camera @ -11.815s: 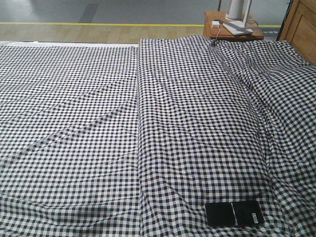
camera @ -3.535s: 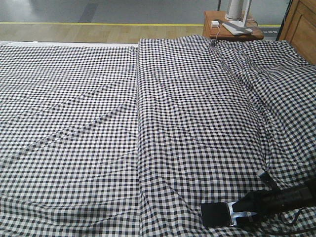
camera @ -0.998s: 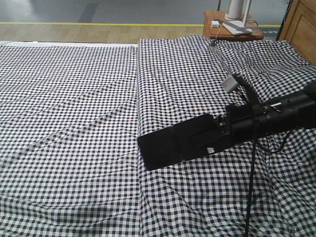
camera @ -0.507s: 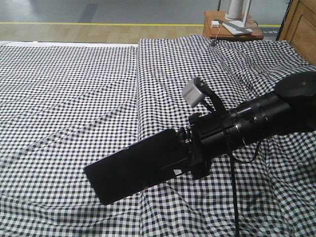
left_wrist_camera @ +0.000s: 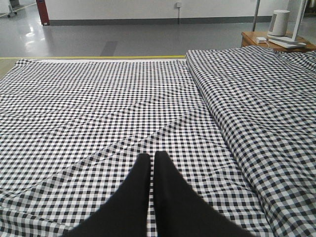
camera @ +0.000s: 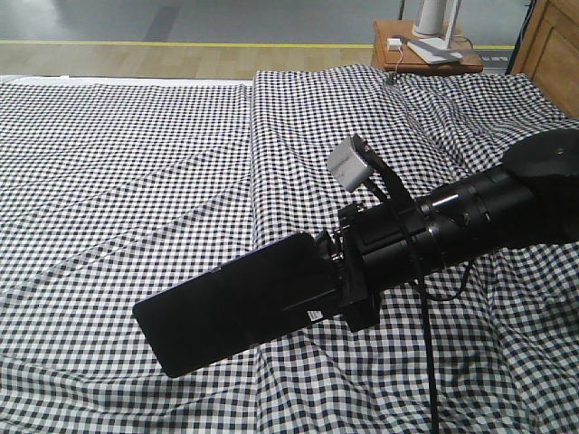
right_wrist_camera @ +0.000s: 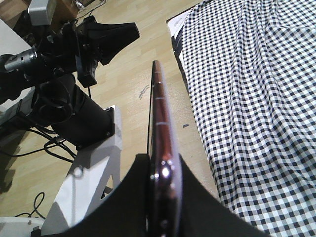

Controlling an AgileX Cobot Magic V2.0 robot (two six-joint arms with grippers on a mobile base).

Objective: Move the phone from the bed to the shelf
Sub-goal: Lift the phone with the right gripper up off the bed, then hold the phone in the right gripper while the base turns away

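The slim black phone point(camera: 235, 303) hangs in the air above the checked bed point(camera: 136, 163), tilted with its free end down to the left. My right gripper point(camera: 348, 289) is shut on its right end, the black arm reaching in from the right. In the right wrist view the phone point(right_wrist_camera: 160, 123) stands edge-on, its pinkish-metal rim showing, pinched between the two black fingers point(right_wrist_camera: 197, 202) of the right gripper point(right_wrist_camera: 163, 165). My left gripper point(left_wrist_camera: 152, 163) is held back beside the bed's edge, shut with nothing in it. The shelf is out of view.
A small orange-brown side table point(camera: 425, 54) with a white device stands behind the bed's far right corner, next to panelled wooden furniture point(camera: 552, 45). In the right wrist view, the left arm point(right_wrist_camera: 74, 39) and white robot base point(right_wrist_camera: 89, 173) stand on wooden floor beside the bed's edge point(right_wrist_camera: 197, 113).
The right gripper took the phone off the bed's near right corner and lifted it. In the last half second the phone drifted a little further left.
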